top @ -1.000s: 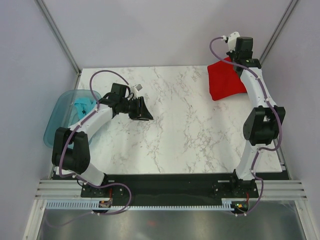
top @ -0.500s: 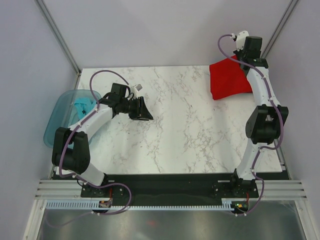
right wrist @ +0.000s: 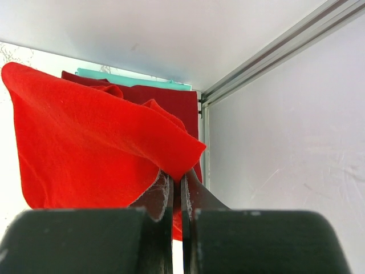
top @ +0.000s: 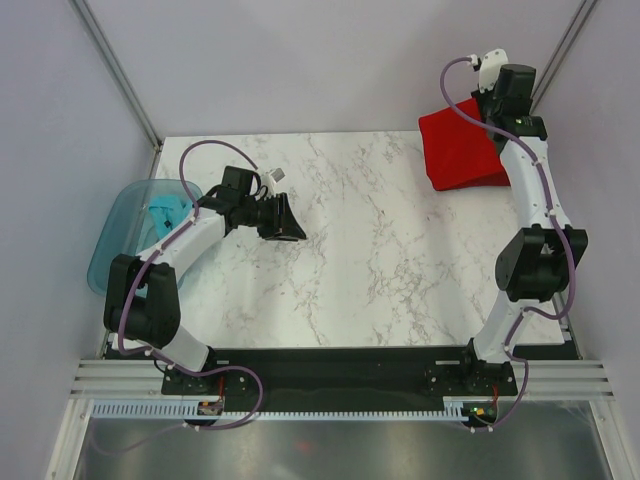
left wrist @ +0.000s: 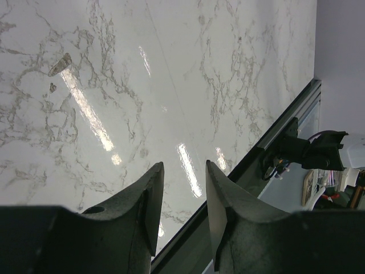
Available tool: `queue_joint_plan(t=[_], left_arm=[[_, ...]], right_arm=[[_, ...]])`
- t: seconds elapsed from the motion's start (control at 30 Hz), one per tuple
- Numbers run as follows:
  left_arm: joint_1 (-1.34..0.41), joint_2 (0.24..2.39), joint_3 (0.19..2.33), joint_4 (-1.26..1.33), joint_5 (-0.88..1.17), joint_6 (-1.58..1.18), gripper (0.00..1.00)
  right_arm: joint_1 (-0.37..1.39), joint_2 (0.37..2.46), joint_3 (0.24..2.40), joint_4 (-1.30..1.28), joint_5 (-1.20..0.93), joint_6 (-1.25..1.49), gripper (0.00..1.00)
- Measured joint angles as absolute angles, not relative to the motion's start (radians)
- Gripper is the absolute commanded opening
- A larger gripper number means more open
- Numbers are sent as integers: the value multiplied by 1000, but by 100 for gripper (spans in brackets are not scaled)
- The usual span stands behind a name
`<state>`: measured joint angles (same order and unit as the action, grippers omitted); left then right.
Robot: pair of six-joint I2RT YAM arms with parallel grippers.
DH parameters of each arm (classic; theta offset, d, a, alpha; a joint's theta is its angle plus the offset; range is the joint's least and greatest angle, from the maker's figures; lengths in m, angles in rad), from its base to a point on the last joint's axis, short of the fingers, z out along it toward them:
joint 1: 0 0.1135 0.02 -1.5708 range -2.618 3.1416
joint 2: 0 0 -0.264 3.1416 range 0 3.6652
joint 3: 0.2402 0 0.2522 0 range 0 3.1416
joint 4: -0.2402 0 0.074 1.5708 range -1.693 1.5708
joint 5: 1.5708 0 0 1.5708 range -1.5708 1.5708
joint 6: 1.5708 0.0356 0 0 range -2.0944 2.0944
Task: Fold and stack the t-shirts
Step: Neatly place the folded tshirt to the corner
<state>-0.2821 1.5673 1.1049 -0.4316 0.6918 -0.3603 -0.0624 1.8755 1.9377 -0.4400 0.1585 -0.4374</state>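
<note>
From above, the left claw (top: 292, 226) hovers over the marble counter (top: 380, 260) near a translucent blue tub (top: 120, 235) at the left edge. The right arm (top: 530, 190) stretches to the far right corner, where the bright red t-shirt (top: 458, 148) is partly lifted. In the left wrist view, the left claw stands open with nothing between its fingers (left wrist: 149, 194), only bare counter below. In the right wrist view, the right claw (right wrist: 178, 181) is pinched tight on an edge of the bright red t-shirt, which drapes over a darker crimson t-shirt (right wrist: 177, 104) and a teal t-shirt (right wrist: 131, 79) by the back wall.
</note>
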Motion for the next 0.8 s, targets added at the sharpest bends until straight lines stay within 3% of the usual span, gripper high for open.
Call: queue_joint_plan(t=[0.23,0.8], left_arm=[[-282,1567,1105,-432,692,-360,43],[-284,1576,1105,-432,693,-348,43]], right_arm=[[-65,1915,1959,-440,159,-438,0],[-165,2295,2276,-424,155,-419,0]])
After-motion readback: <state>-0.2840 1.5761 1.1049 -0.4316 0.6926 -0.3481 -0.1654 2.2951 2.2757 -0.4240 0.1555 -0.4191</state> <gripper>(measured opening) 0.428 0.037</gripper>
